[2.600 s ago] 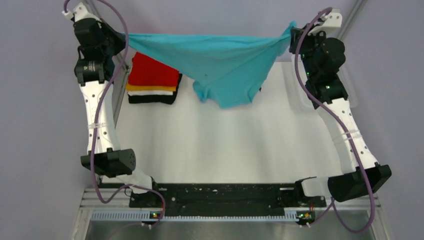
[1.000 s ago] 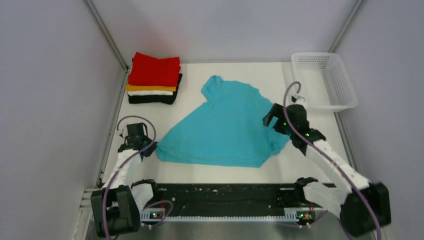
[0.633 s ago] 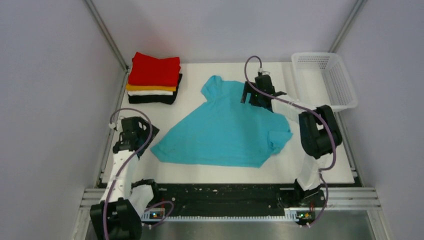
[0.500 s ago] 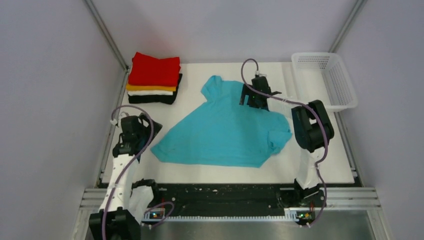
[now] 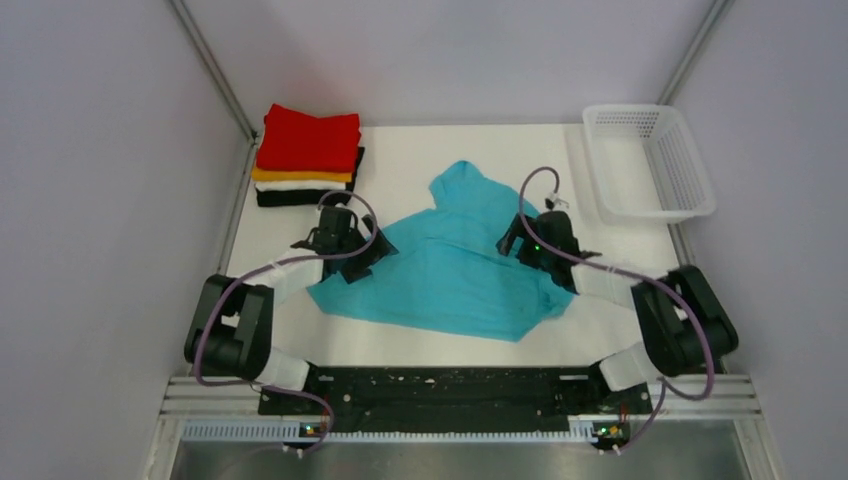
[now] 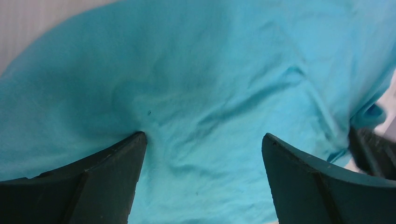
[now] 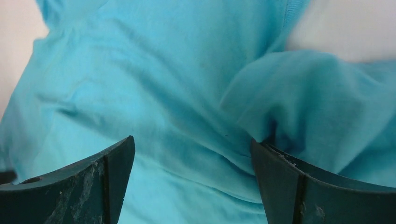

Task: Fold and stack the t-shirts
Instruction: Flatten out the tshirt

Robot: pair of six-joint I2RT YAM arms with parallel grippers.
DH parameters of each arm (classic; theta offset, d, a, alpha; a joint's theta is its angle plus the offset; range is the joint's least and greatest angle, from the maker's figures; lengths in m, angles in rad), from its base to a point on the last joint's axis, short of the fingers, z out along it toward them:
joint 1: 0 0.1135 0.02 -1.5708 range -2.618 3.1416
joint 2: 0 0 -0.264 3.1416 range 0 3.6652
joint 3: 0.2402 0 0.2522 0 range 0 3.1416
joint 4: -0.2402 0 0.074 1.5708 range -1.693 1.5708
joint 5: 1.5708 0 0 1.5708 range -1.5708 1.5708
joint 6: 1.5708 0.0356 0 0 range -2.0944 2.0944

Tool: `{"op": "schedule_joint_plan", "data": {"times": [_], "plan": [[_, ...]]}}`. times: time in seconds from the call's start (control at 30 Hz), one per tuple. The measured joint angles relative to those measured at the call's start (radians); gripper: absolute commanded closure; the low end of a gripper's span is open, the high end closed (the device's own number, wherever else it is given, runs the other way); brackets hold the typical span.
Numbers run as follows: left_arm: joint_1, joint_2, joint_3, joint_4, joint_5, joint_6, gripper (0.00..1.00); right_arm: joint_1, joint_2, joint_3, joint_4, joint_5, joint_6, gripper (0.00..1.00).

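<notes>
One turquoise t-shirt (image 5: pixel 450 275) spread on bench (image 5: pixel 420 150), four folded t-shirts (image 5: pixel 308 160) stacked, one basket (image 5: pixel 648 212), left fingers (image 6: pixel 93 186) and right fingers (image 7: pixel 70 186) released, tips on turquoise cloth

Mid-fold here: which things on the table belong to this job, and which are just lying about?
Job:
turquoise t-shirt, loosely spread in the middle
folded stack, red on top, far left corner

Lying about:
white mesh basket, far right corner

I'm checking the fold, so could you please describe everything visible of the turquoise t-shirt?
The turquoise t-shirt is soft, wrinkled, cotton-like cloth. It lies rumpled on the white table, with one bunched end pointing toward the far edge. The open left gripper and open right gripper straddle its cloth, fingertips apparently touching it.
</notes>
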State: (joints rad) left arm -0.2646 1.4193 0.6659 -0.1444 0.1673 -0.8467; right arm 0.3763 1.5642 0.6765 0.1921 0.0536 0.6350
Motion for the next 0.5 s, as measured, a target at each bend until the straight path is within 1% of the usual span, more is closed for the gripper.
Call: {"op": "schedule_joint_plan", "data": {"times": [0.1,0.2,0.37,0.47,0.5], "plan": [[-0.008,0.091,0.061,0.05,0.018,0.0,0.01,0.018,-0.201,-0.185,-0.009,-0.013,0.08,0.06],[-0.027,0.184,0.138,0.094,0.04,0.0,0.01,0.093,-0.379,-0.3,-0.074,0.002,0.162,0.06],[-0.087,0.338,0.301,0.122,0.061,0.011,0.01,0.276,-0.662,-0.386,-0.325,0.043,0.32,0.07],[-0.124,0.364,0.323,0.15,0.064,0.017,0.01,0.323,-0.823,-0.42,-0.473,0.064,0.399,0.06],[-0.133,0.363,0.321,0.151,0.064,0.022,0.01,0.325,-0.863,-0.422,-0.515,0.074,0.414,0.03]]}}
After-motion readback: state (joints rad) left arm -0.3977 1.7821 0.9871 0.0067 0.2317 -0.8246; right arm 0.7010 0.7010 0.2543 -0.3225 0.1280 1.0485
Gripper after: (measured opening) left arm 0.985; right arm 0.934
